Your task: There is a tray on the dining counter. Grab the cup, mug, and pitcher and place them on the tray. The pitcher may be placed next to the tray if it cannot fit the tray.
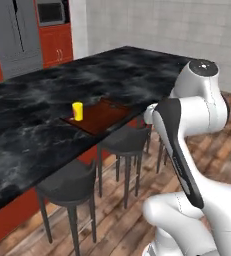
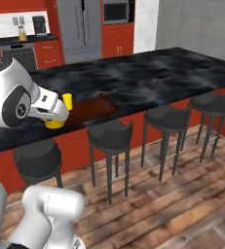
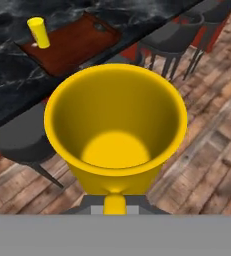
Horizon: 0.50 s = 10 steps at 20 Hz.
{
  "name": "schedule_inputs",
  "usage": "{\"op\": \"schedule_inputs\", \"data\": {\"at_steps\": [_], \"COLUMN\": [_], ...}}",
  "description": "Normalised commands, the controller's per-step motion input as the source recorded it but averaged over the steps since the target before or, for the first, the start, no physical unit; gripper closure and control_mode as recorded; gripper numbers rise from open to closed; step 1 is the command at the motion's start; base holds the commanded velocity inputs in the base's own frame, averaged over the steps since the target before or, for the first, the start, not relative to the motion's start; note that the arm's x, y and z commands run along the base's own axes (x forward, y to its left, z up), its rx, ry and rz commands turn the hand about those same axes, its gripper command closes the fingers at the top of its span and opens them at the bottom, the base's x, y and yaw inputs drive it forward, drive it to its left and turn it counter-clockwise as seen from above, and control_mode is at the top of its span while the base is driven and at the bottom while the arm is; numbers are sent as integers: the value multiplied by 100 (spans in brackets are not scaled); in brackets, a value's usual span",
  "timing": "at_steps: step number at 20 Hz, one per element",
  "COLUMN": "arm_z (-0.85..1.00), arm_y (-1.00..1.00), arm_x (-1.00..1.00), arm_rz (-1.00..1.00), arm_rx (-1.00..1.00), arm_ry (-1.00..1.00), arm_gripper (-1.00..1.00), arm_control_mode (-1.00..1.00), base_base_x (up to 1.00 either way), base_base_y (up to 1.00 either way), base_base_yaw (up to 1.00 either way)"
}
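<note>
Yellow mug (image 3: 116, 135) sitting right up against the hand camera, mouth upward and interior bare, handle pointing down toward the fingers; gripper (image 3: 115, 202) closed on that handle, fingertips themselves hidden behind the mug body. Showing in the right base view as a yellow shape (image 2: 55, 123) under the white wrist, hanging over the near edge of the dining counter (image 2: 148, 78), above the stools rather than on the top.

Standing just below and beyond the mug, dark round-seated bar stools (image 2: 110, 135) lining the counter's near side on a brown plank floor (image 2: 182, 204).

Lying past the stools, dark reddish-brown tray (image 1: 99, 116) resting flat on the black veined dining counter (image 1: 32, 115), close to its near edge, handle cut-out visible at the far short end (image 3: 100, 27).

Standing upright on the tray's left end, slim yellow cup (image 1: 77, 111), also seen in the hand view (image 3: 39, 32) and beside the wrist in the right base view (image 2: 67, 101); fruit mark too small to make out.

Sitting far back on the worktop against the rear wall, small jug-like shape with orange-yellow contents, likely the pitcher (image 2: 22, 33), well apart from the tray; red cabinets (image 2: 117, 41) and grey fridge doors (image 2: 80, 29) rising behind
</note>
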Motion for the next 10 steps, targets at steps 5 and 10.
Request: {"op": "schedule_inputs", "data": {"at_steps": [5, 10], "arm_z": [0, 0], "arm_y": [0, 0], "arm_x": [0, 0], "arm_rz": [0, 0], "arm_rx": [0, 0], "arm_ry": [0, 0], "arm_gripper": [100, 100], "arm_control_mode": [100, 100], "base_base_x": [59, 68], "base_base_y": [-63, -67], "base_base_yaw": [58, 51]}}
